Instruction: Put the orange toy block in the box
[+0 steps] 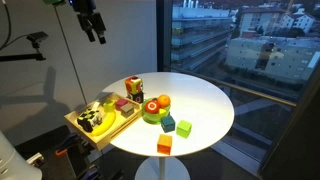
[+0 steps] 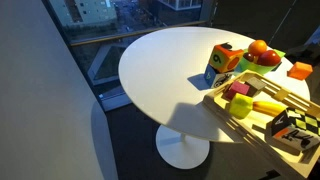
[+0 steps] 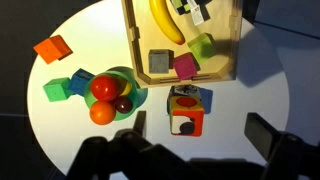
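Pincer (image 1: 98,35) hangs high over the box side of the round white surface (image 1: 205,95), well clear of everything. In the wrist view two dark fingers show at the bottom edge with a wide gap between them, so the pincer is apart and holds nothing. The orange toy block (image 3: 52,48) lies at about 10 o'clock from the pincer in the wrist view. It stands alone close to the surface's rim, and the green cube and the blue cube are its nearest neighbours, at roughly 6 o'clock from it and not touching. In an exterior view the same block (image 1: 164,145) sits at about 5 o'clock on the surface, with the pincer far off up at 11 o'clock. The box (image 3: 135,60), a light-wood tray holding a banana (image 3: 166,20) and coloured pieces, lies at 3 o'clock from the block in the wrist view. The fruit bowl stands roughly between the two, well to the 6 o'clock side of a straight line, and the multicoloured cube stands at 6 o'clock from the box. The block is a cube, so it has no long axis to favour. Its sides look turned a little off square to the frame, with one edge running roughly 2 to 8 o'clock. My read: the travel is a long diagonal toward 10 o'clock, then a descent, probably with a small wrist twist to meet flat faces. Only one arm is present.
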